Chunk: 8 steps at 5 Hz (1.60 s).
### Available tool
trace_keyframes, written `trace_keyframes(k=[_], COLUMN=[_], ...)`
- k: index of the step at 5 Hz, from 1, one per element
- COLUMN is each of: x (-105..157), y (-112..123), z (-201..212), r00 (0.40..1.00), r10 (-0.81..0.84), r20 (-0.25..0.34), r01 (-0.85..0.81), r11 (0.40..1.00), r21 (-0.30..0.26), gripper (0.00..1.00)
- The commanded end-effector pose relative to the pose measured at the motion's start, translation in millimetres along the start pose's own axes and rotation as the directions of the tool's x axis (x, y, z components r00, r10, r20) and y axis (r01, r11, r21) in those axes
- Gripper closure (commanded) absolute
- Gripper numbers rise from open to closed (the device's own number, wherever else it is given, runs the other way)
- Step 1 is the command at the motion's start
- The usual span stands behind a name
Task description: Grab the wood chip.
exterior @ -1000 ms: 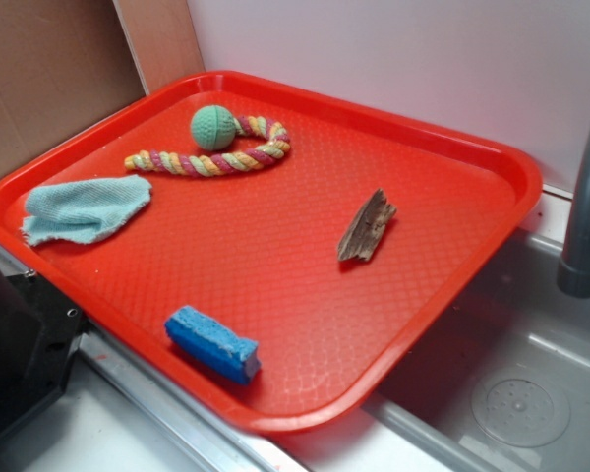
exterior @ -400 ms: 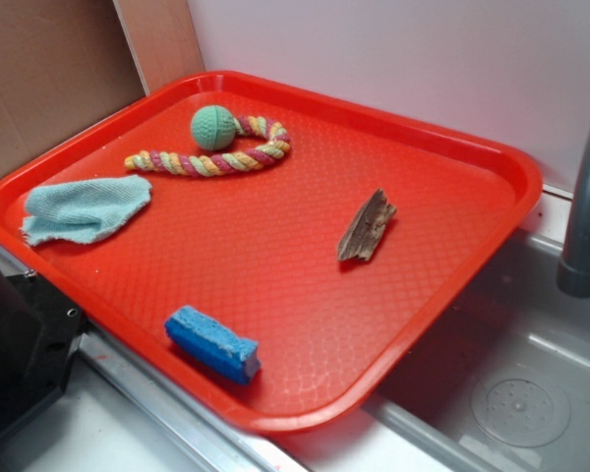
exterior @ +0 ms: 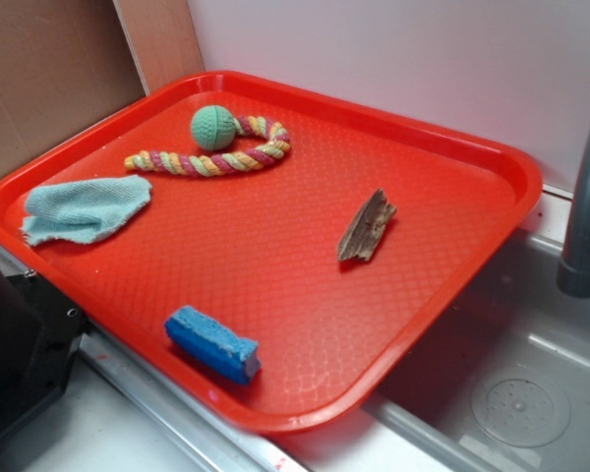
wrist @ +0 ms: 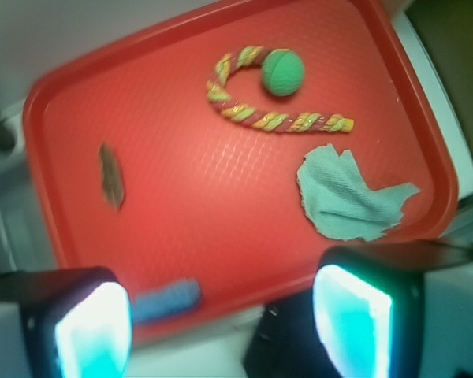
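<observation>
One jagged, rough-grained wood chip (exterior: 366, 227)

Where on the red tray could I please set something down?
The broad middle of the red tray is bare, bordered by the wood chip, blue sponge, teal cloth and rope toy. The far right corner is also free. The left side is crowded.

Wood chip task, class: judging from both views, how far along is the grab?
Nothing is done: the chip lies untouched on the tray. In hand: the gripper hangs open and empty above the tray's near edge. Left: travel to the chip, descend, close and lift.
</observation>
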<state>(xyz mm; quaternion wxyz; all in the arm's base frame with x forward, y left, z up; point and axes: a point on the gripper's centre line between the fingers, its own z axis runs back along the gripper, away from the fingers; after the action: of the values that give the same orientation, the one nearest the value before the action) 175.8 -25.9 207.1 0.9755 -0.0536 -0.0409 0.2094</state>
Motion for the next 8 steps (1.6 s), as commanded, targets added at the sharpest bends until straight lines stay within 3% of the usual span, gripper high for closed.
trace_keyframes(k=[1,2,3,4,6,8], x=[21,21,17,22,43,36], y=[-45,-64,-79,-87,-90,-97], z=[-44,-67,-93,-125,-169,-199], r00=[0.98,0.976,0.986,0.984,0.981,0.991], r10=[0.179,0.183,0.135,0.131,0.148,0.098], r20=[0.085,0.118,0.099,0.123,0.126,0.094], r01=[-0.174,-0.175,-0.13,-0.132,-0.154,-0.105], r11=[0.982,0.982,0.99,0.991,0.988,0.992], r21=[-0.071,-0.073,-0.056,0.001,0.033,0.073], gripper=[0.0,0.0,0.0,0.0,0.0,0.0])
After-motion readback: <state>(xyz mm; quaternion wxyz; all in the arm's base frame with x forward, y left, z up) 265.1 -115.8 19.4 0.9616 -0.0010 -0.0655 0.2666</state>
